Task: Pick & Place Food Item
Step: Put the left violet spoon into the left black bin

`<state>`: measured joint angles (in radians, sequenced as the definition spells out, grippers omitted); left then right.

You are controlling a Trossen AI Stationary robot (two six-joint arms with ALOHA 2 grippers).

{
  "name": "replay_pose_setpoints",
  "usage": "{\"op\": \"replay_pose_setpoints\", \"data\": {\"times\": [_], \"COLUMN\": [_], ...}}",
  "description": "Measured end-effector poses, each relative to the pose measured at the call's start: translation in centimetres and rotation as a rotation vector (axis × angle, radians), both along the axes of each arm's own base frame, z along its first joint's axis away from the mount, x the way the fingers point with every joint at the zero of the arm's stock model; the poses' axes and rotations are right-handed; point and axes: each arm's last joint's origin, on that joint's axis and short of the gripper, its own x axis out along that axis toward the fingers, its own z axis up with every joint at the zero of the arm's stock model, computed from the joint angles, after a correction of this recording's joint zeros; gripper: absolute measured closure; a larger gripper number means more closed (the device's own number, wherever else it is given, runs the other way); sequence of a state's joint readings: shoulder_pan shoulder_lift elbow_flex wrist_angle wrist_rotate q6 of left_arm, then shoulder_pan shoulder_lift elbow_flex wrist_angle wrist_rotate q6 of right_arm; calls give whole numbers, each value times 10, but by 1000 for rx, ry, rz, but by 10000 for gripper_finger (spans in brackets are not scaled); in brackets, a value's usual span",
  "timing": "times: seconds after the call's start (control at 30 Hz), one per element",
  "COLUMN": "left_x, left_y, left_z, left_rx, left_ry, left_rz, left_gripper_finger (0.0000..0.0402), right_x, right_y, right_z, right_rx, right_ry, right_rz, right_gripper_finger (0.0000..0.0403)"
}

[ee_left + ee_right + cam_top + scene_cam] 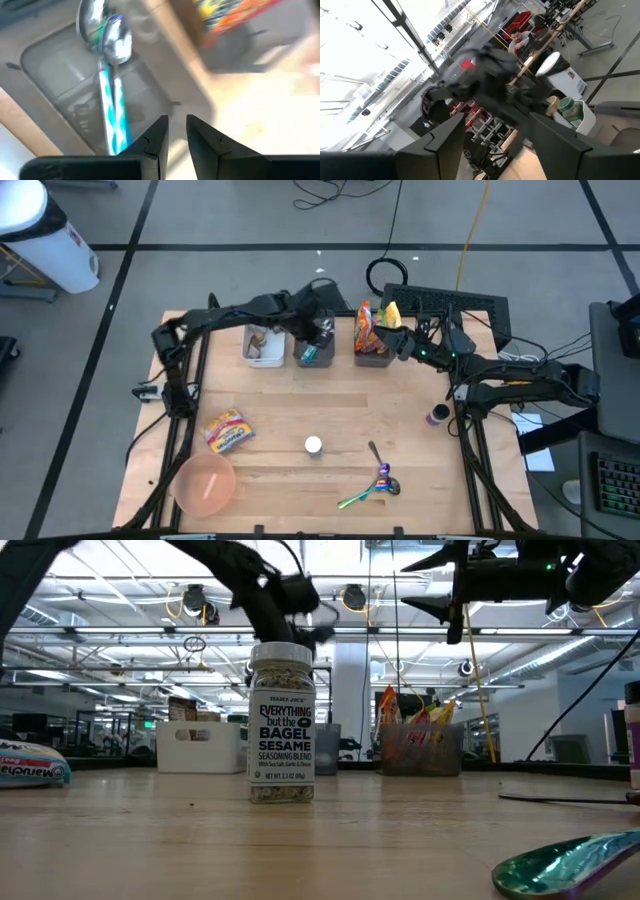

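Left gripper [318, 330] hovers over the middle bin [313, 348] at the surface's far edge, jaws slightly apart, holding nothing; two spoons [107, 60] lie inside. It may snag them. Right gripper [408, 345], jaws open and empty, could topple the snack bags [371, 328]. The food packet [228, 431] lies near the left edge.

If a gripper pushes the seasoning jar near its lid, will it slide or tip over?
The seasoning jar stands upright, taller than it is wide, so a high push probably tips it. Once down, its round body would likely roll on the table. It looks full, so perhaps fairly heavy.
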<state>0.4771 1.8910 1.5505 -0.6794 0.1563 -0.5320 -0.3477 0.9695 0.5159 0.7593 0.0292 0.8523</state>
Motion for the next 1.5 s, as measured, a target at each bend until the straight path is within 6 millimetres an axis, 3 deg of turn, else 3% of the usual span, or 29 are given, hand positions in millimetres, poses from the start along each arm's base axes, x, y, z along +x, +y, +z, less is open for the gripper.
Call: {"op": "replay_pose_setpoints", "data": {"times": [0.2, 0.4, 0.53, 0.7, 0.93, 1.07, 1.33, 1.5], "left_x": [-22, -62, -90, -113, -119, -114, -100, -100], "left_y": [-27, -75, -112, -157, -208, -221, -244, -260], "left_z": [65, 129, 158, 179, 169, 151, 100, 97], "left_rx": [26, 112, 171, 194, 256, 244, -18, -41], "left_ry": [-212, -355, -400, -475, -558, -671, -621, -662], "left_rz": [-219, -409, -494, -584, -580, -529, -508, -522], "left_gripper_finger": [327, 327, 327, 327, 327, 327, 327, 327], "right_x": [2, 4, 6, 9, 18, 24, 39, 46], "right_y": [4, 12, 20, 31, 48, 60, 84, 100], "right_z": [0, -1, -1, -2, -10, -16, -36, -40], "right_rx": [5, 50, 49, 15, 18, 30, 94, 115], "right_ry": [-2, -10, -7, 18, 63, 95, 160, 111], "right_rz": [25, 75, 115, 156, 234, 240, 266, 347], "right_gripper_finger": [192, 192, 192, 193, 193, 193, 193, 193]}}
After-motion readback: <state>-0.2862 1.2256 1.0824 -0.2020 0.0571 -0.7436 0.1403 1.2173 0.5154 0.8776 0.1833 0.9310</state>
